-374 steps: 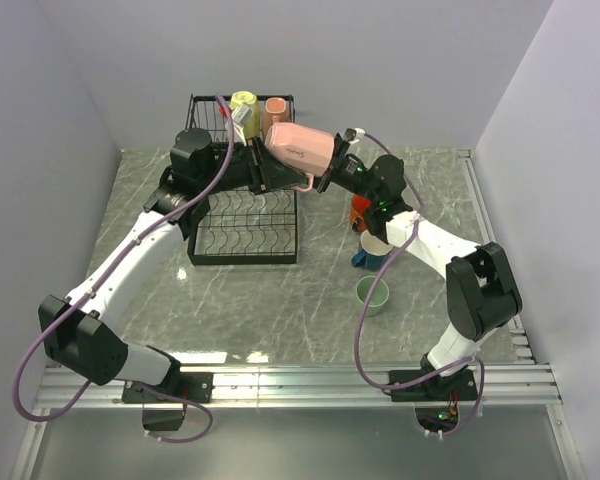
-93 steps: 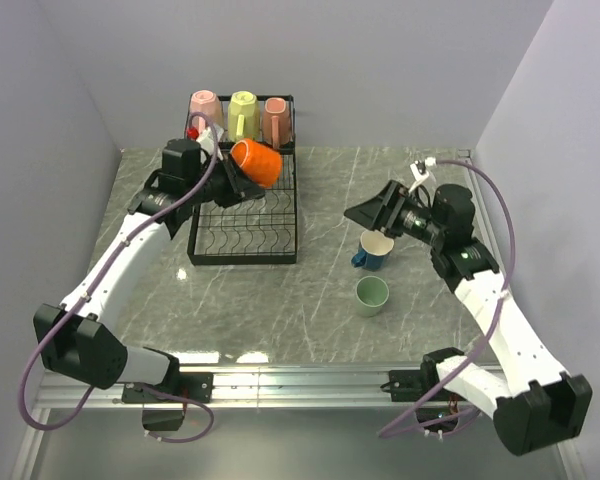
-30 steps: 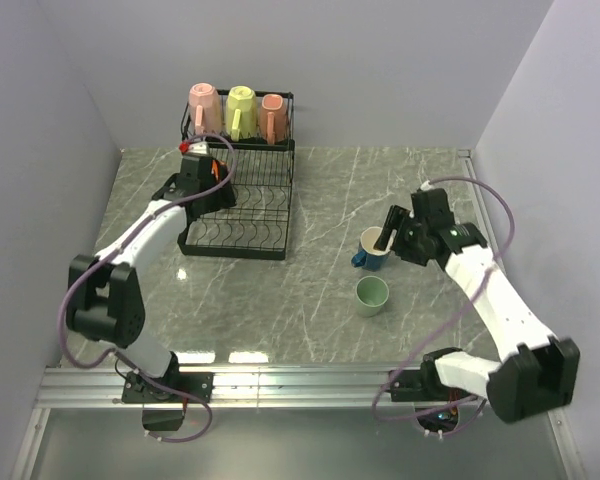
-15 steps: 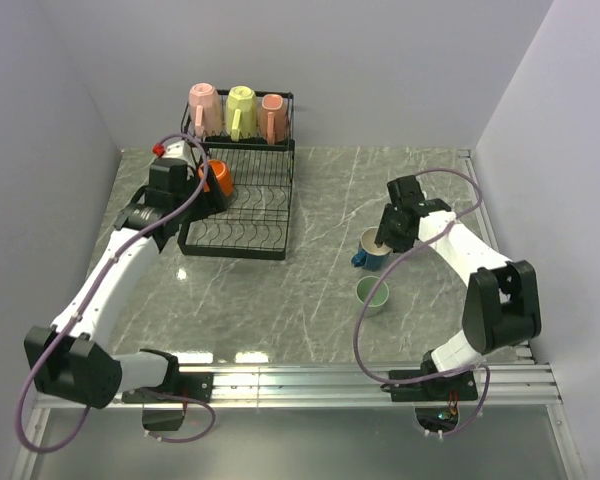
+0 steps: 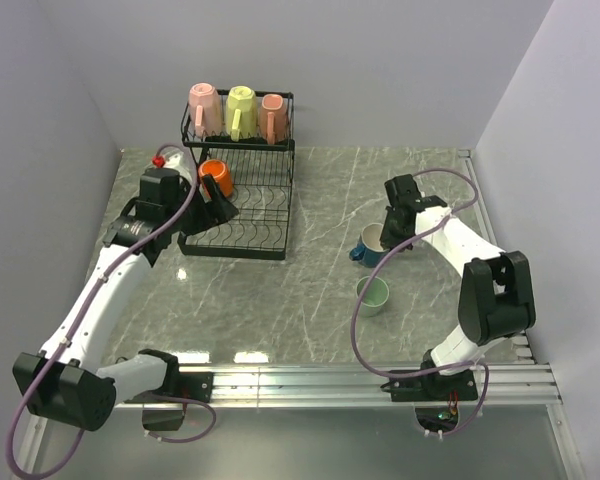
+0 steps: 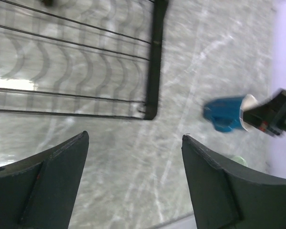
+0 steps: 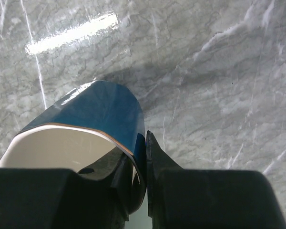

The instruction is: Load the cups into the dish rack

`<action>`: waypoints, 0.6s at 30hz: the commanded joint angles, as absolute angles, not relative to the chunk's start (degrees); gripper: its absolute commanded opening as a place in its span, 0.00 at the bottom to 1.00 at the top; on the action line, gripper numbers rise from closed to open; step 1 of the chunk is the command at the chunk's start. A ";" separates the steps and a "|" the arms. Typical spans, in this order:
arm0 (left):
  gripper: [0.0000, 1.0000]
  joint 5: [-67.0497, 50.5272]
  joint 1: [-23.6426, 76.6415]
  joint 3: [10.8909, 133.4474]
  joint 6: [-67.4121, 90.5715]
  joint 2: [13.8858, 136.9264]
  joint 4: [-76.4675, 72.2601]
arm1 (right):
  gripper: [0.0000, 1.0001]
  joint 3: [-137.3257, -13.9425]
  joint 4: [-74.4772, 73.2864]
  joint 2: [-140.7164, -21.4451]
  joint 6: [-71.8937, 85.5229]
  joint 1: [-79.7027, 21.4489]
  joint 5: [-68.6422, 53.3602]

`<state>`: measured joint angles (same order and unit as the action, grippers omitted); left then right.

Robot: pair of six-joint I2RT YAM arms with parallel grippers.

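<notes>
The left fingers (image 6: 57, 181) stand wide apart over the marble table (image 6: 181, 71), nothing between them. Beyond them lies the rack (image 6: 155, 57), its corner in view. Farther right, a blue cup (image 6: 224, 114) has the right fingers (image 6: 271, 114) at its rim.

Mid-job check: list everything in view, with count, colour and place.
dish rack: one, black, table's far left
pink cups: two, pink, upper basket ends
yellow cup: one, pale yellow, between them
orange cup: one, orange, lower tray
blue cup: one, blue, table, right of rack
green cup: one, pale green, nearer than the blue cup
table: one, grey marble
left gripper: one, black, jaws open, over the rack's left side
right gripper: one, black, jaws shut on the blue cup's rim
</notes>
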<state>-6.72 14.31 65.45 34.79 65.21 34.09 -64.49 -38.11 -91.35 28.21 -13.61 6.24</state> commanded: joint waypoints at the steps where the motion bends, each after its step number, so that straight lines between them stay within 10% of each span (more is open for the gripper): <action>1: 0.83 -15.19 14.33 67.85 36.12 66.53 31.56 | 0.00 -72.65 -39.54 -88.86 28.65 -13.54 6.07; 18: 0.82 -57.83 18.10 63.36 81.04 80.41 -35.18 | 0.00 -76.03 -11.01 -76.90 43.76 -13.97 -34.17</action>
<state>-50.37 16.29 61.43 71.37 79.50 -19.29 -77.65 -24.71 -77.82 38.24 -13.63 -22.85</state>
